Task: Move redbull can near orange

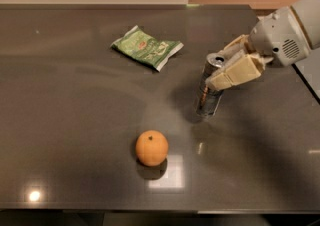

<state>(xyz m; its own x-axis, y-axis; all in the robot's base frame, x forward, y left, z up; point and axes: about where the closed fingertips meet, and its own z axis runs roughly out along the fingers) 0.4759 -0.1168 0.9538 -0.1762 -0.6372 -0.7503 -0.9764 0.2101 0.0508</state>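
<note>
The redbull can (pixel 206 101) is a slim silver can with a shiny top, tilted slightly, its base at or just above the dark table right of centre. My gripper (pixel 226 68) comes in from the right and is shut on the can's upper part, its beige fingers (pixel 234 72) on either side. The orange (pixel 151 147) sits on the table, below and to the left of the can, about a can's height away from it.
A flat green snack packet (pixel 148 47) lies at the back centre of the dark table (pixel 75 110). The table's right edge (pixel 306 82) runs close behind the arm. Its front edge lies just below the orange.
</note>
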